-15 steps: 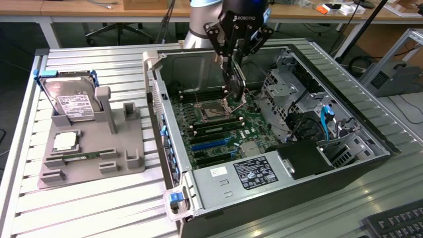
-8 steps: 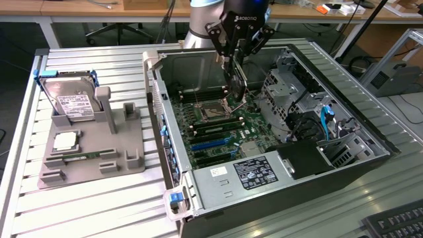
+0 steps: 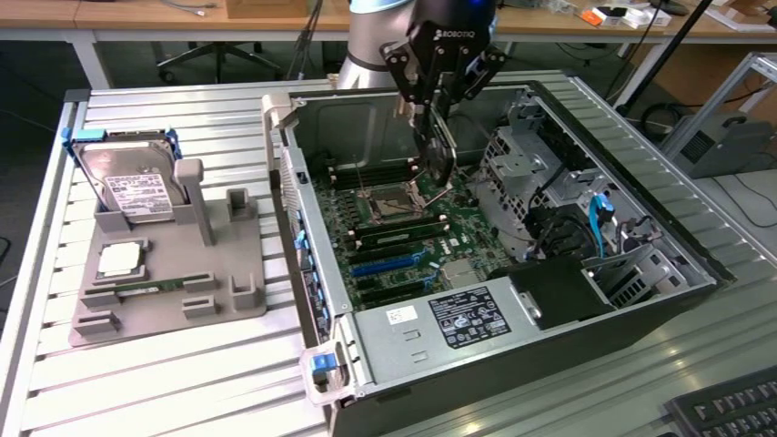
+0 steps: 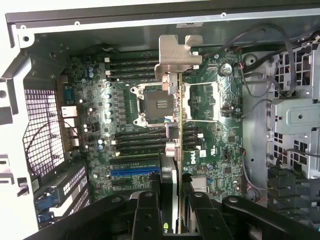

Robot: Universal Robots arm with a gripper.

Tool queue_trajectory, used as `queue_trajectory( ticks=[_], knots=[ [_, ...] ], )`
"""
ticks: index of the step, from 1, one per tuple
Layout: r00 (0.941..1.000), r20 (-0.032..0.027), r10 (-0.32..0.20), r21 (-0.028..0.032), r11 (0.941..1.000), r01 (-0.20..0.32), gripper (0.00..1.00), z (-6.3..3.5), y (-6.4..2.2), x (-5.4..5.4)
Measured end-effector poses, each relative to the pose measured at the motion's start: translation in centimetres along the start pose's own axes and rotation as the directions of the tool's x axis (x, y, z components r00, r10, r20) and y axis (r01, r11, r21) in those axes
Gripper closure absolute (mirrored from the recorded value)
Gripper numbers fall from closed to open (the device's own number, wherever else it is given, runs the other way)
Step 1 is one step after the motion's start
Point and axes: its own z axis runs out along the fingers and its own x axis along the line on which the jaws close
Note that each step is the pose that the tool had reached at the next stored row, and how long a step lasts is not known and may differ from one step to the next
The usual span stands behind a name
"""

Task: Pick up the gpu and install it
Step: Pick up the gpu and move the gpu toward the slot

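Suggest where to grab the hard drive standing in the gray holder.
Likely the upper edge of the hard drive, pinching its two flat faces from above: it stands on edge, leaning, its lower part seated in the gray holder.

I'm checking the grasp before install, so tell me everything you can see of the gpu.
The gpu is a thin flat card held on edge by the gripper, which is shut on its upper end. It hangs roughly upright, slightly tilted, inside the open computer case, over the motherboard near the processor socket, seated in no slot. In the wrist view it shows edge-on: a green board edge, a dark face, and a silver metal bracket at the far end.
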Motion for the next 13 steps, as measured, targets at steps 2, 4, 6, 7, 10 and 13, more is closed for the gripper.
queue_trajectory(
  ticks=[2,4,6,7,10,13],
  knots=[
    [1.0000,0.0000,0.000,0.0004,1.0000,0.000,0.73,0.02,0.01,-0.11],
    [1.0000,0.0000,0.000,0.0005,1.0000,0.000,0.73,0.03,0.02,-0.18],
    [1.0000,0.0001,0.000,0.0008,1.0000,0.000,0.73,0.04,0.02,-0.27],
    [1.0000,0.0001,0.000,0.0008,1.0000,0.000,0.73,0.05,0.02,-0.31],
    [1.0000,0.0001,0.000,0.0012,1.0000,0.000,0.73,0.07,0.04,-0.47],
    [1.0000,0.0001,0.000,0.0018,1.0000,0.000,0.73,0.09,0.05,-0.64]
  ],
)
